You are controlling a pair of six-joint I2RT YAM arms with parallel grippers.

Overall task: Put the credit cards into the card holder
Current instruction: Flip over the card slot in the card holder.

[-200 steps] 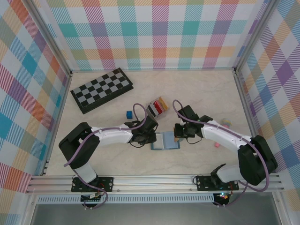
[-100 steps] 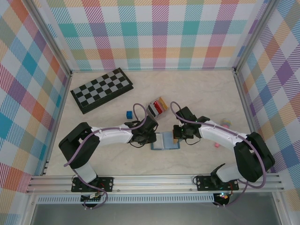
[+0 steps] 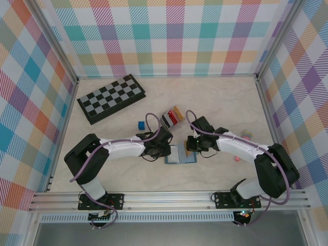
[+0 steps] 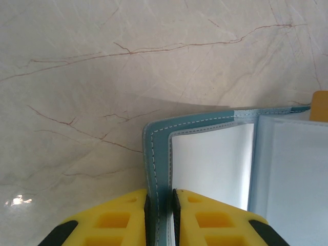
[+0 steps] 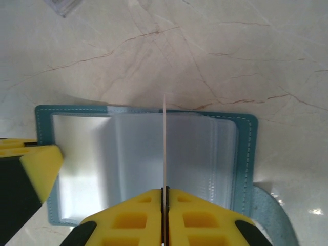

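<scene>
The card holder [image 3: 180, 155] lies open on the table as a teal booklet of clear sleeves [image 5: 205, 148]. My left gripper [image 3: 163, 149] is shut on its left cover edge [image 4: 158, 148], the yellow fingers [image 4: 118, 215] pinching the stitched border. My right gripper [image 3: 190, 147] is shut on a thin tan credit card [image 5: 164, 143]. That card stands edge-on, upright, above the sleeves near the booklet's middle. More credit cards, red, black and tan, stand in a small grey slotted rack [image 3: 171, 117] just behind the booklet.
A folded chessboard [image 3: 111, 98] lies at the back left. A small blue cube [image 3: 141, 124] sits left of the rack. Small pink items [image 3: 237, 158] lie by the right arm. Frame rails and plaid walls bound the table.
My right gripper has shifted slightly left with the tan card, further over the open sleeves. The left gripper and the booklet have stayed put.
</scene>
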